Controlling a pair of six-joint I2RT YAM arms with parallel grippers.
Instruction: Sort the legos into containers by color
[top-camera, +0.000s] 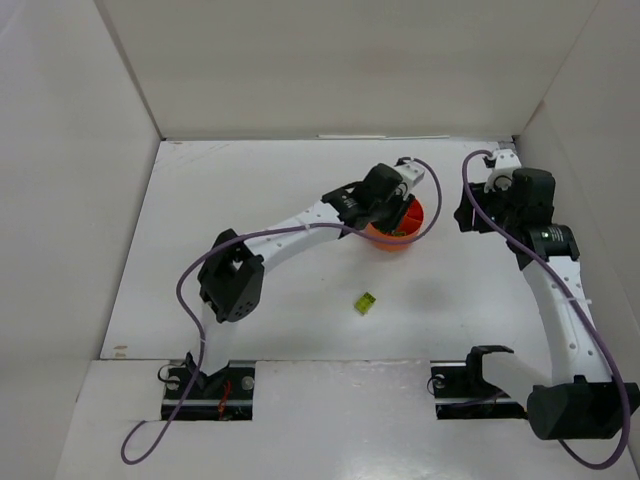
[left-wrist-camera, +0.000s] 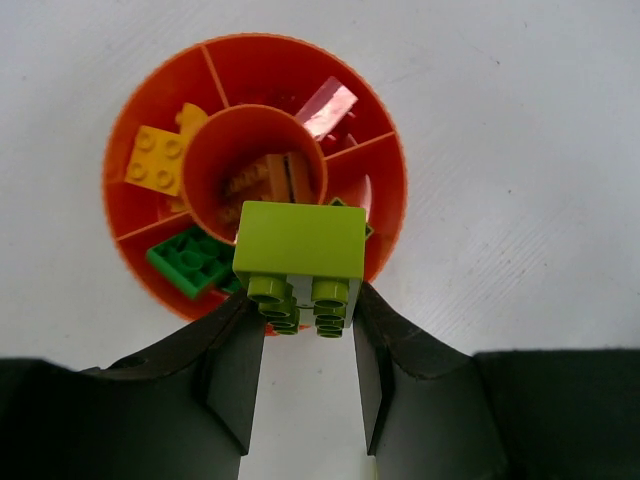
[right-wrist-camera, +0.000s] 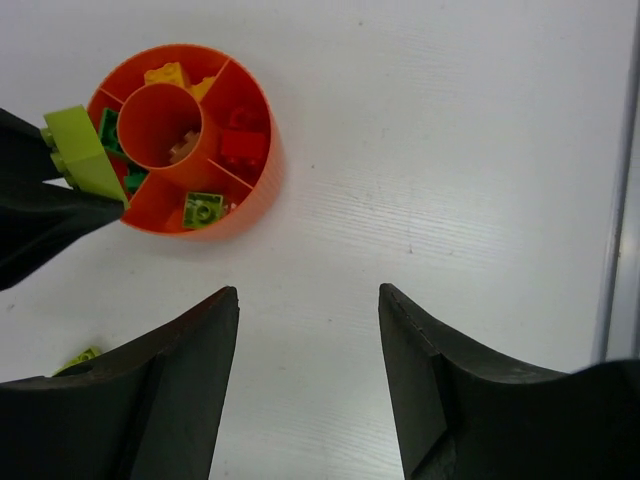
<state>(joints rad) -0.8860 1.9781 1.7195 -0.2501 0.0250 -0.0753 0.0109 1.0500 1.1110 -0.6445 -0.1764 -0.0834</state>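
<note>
One lime brick (top-camera: 366, 302) lies loose mid-bench, nearer the front edge than the dish (top-camera: 402, 243). The left arm reaches over the dish.

Left wrist: left gripper (left-wrist-camera: 306, 300) pinches a second lime brick (left-wrist-camera: 300, 245) at its studded end, above the dish's near rim. Probably lining up on the lime compartment.

Right wrist: right gripper (right-wrist-camera: 308, 300) is spread and empty, held beside the dish, presumably to stay clear. One lime piece (right-wrist-camera: 203, 210) sits in a near compartment.

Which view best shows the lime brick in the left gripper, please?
The left wrist view: the lime brick sits centred in the left gripper, studs visible. The right wrist view catches it at the frame's edge; the top view hides it under the arm.
</note>
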